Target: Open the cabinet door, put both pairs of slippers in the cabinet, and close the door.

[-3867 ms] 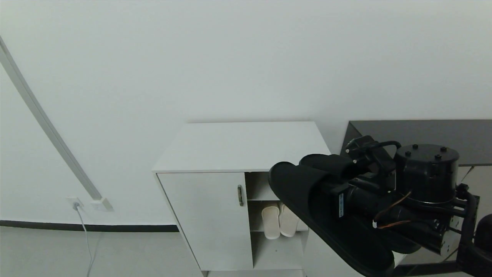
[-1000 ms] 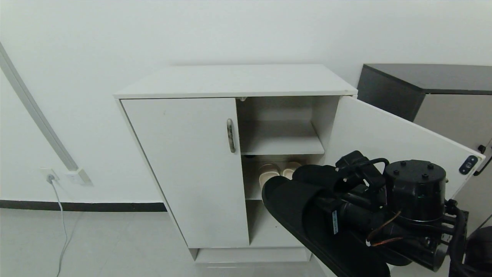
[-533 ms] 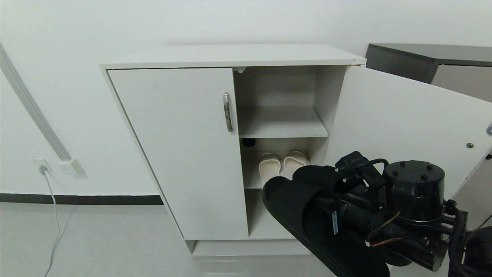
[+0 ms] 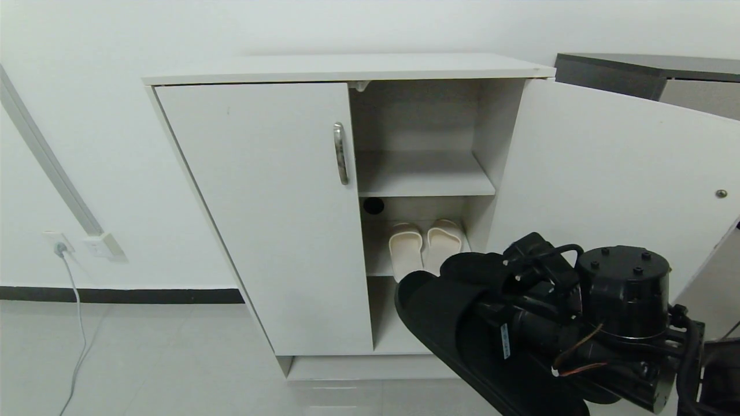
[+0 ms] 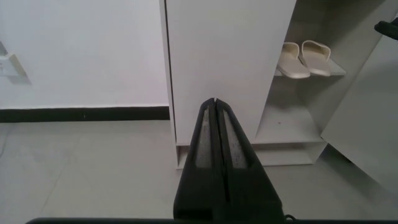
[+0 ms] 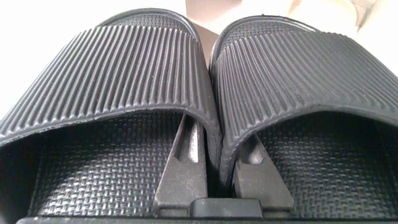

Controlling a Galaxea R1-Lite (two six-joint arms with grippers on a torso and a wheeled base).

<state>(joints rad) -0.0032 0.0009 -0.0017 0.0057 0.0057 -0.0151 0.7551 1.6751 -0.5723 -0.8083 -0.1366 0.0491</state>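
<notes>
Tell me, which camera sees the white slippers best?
The left wrist view: both white slippers sit whole on the middle shelf, nothing in front. The head view has them closer, but the black slippers cover their heels. The right wrist view looks at the black slippers.

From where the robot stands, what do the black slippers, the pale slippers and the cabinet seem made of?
The black slippers: matte moulded rubber or foam, judging by ribbed straps and a textured footbed. The pale slippers: smooth, matte, one-piece; probably foam or soft plastic. The cabinet: flat white panels, likely laminated board. Its handle: shiny, probably metal.
</notes>
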